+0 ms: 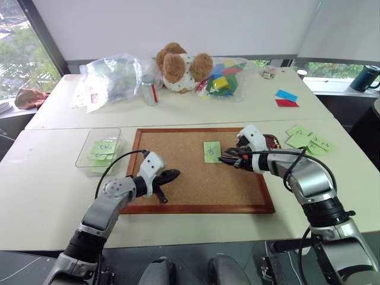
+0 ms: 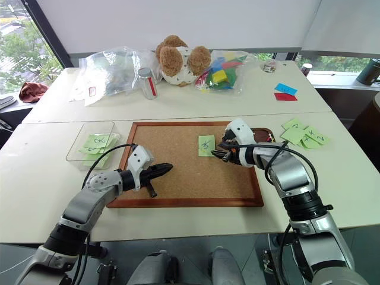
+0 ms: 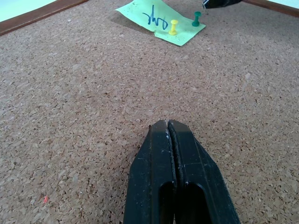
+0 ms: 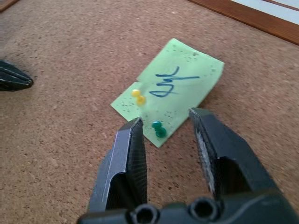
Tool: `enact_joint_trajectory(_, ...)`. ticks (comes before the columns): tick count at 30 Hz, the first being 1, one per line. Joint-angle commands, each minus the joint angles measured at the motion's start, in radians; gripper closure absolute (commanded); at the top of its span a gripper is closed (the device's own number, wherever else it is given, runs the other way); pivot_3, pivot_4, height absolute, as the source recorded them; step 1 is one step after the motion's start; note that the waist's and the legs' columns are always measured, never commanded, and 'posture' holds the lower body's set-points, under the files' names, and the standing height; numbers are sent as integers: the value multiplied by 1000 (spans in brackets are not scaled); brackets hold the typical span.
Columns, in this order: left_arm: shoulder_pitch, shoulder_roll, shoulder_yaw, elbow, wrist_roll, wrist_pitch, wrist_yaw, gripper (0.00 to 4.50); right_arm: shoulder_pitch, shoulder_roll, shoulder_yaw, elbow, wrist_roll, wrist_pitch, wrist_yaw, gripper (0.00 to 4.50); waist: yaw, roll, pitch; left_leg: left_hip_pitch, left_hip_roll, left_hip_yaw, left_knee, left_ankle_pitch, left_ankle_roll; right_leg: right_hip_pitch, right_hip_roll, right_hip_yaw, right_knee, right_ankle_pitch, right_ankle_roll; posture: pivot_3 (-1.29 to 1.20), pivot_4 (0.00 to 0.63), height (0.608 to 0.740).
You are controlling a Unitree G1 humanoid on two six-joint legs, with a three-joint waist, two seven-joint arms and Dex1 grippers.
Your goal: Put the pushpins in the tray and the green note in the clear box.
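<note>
The green note (image 4: 175,88) lies on the corkboard (image 1: 190,178), pinned by two pushpins, a yellow one (image 4: 138,96) and a green one (image 4: 159,129). My right gripper (image 4: 164,120) is open and low over the note's edge. The green pushpin stands between its fingers, with a gap on each side. My left gripper (image 3: 167,123) is shut and empty, resting over bare cork nearer the board's left part. The clear box (image 1: 85,147), left of the board, holds several green notes. The dark brown tray (image 2: 264,133) sits off the board's right edge, mostly hidden behind my right hand.
Loose green notes (image 1: 309,140) lie on the table to the right. On the far table are blue and red papers (image 1: 286,98), a teddy bear (image 1: 178,66), crinkly plastic bags (image 1: 110,77), a bag of coloured blocks (image 1: 222,77) and a jar (image 1: 149,90).
</note>
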Motion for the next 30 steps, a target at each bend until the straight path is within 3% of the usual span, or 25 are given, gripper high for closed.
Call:
enact_joint_trajectory(1, 36, 14, -16, 32, 27, 37, -1, 4500, -13, 10, 6, -21, -4, -21, -1, 2971, 0, 0, 0, 0, 0, 0, 0, 0, 0, 0, 0, 0, 0, 0, 0, 0, 150, 740)
enact_joint_trajectory(11, 40, 14, -13, 25, 28, 37, 4, 4500, -11, 24, 29, 4, -9, -36, -4, 2971, 0, 0, 0, 0, 0, 0, 0, 0, 0, 0, 0, 0, 0, 0, 0, 0, 150, 740)
enact_joint_trajectory(15, 41, 14, -13, 24, 28, 38, 5, 4500, -19, 31, 30, 29, -13, -41, -5, 4377, 0, 0, 0, 0, 0, 0, 0, 0, 0, 0, 0, 0, 0, 0, 0, 0, 150, 740)
enact_joint_trajectory(16, 42, 14, -13, 23, 28, 38, 6, 4500, -19, 32, 31, 33, -14, -43, -5, 4482, 0, 0, 0, 0, 0, 0, 0, 0, 0, 0, 0, 0, 0, 0, 0, 0, 150, 740)
enact_joint_trajectory(23, 45, 14, -13, 20, 27, 38, 9, 4500, -25, 36, 30, 43, -18, -45, 1, 4482, -1, 0, 0, 0, 0, 0, 0, 0, 0, 0, 0, 0, 0, 0, 0, 0, 150, 740)
enact_joint_trajectory(30, 46, 17, -12, 21, 25, 41, 7, 4500, -66, 8, -41, -69, 39, 27, 16, 4482, -1, 0, 0, 0, 0, 0, 0, 0, 0, 0, 0, 0, 0, 0, 0, 0, 150, 740)
